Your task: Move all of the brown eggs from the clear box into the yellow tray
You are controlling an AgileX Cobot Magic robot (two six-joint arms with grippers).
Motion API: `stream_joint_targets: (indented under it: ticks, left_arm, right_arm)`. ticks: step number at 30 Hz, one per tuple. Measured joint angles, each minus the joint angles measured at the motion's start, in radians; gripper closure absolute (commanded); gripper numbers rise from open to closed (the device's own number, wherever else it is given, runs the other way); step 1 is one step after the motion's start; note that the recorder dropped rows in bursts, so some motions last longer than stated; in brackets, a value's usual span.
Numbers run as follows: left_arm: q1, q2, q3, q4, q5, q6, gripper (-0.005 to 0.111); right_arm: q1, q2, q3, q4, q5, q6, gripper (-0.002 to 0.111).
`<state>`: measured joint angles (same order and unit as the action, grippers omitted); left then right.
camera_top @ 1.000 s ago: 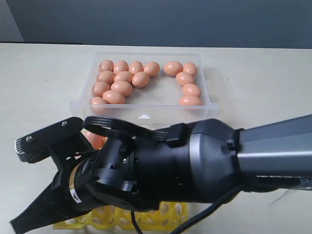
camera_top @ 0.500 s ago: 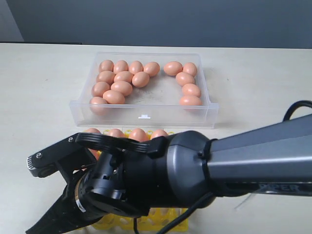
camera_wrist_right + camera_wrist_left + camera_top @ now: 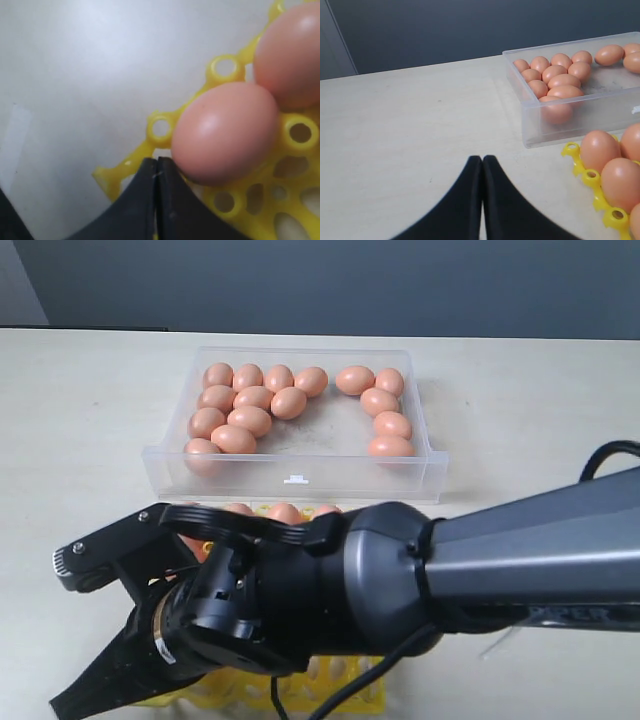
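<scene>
Two clusters of brown eggs (image 3: 249,420) lie loose in the clear box (image 3: 300,479), one packed against one short wall and a smaller line along the other, with bare floor between them; its low walls keep them from rolling off the desk (image 3: 90,410). The box sits toward the desk's far edge, and the yellow tray (image 3: 592,176) lies just beside its long wall, between the box and the desk's near edge, which I judge keeps each carry short. A row of eggs (image 3: 284,512) already stands in the tray's cups nearest the box, each one cradled by the lattice and the raised pegs so that it cannot tip or wander. A dark arm (image 3: 450,570) reaches across the foreground from the right and hides most of the tray in the exterior view. The right fingers (image 3: 145,200) are pressed together and hold nothing. Their tips sit at the tray's corner, right by an egg seated in the corner cup (image 3: 225,132), though whether they touch its shell I cannot tell. That empty, closed pose beside a seated egg suggests a delivery just made, not a grasp under way. The left fingers (image 3: 470,195) are also together and empty, over bare desk beside the tray's outer edge and well apart from the box, probably parked there to leave the tray free for the other arm. Many eggs remain in the box, so the task looks far from finished.
</scene>
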<state>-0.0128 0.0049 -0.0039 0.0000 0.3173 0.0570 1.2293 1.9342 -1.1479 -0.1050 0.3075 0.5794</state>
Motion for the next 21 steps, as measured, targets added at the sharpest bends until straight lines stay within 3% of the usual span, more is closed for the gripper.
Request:
stream_joint_targets:
  ticks: [7, 21]
  left_arm:
    - [0.0, 0.0, 0.0, 0.0, 0.0, 0.0, 0.106]
    - [0.0, 0.0, 0.0, 0.0, 0.0, 0.0, 0.106]
  right_arm:
    - [-0.05, 0.003, 0.0, -0.011, -0.012, 0.002, 0.108]
    - [-0.049, -0.046, 0.0, -0.035, -0.044, 0.002, 0.108]
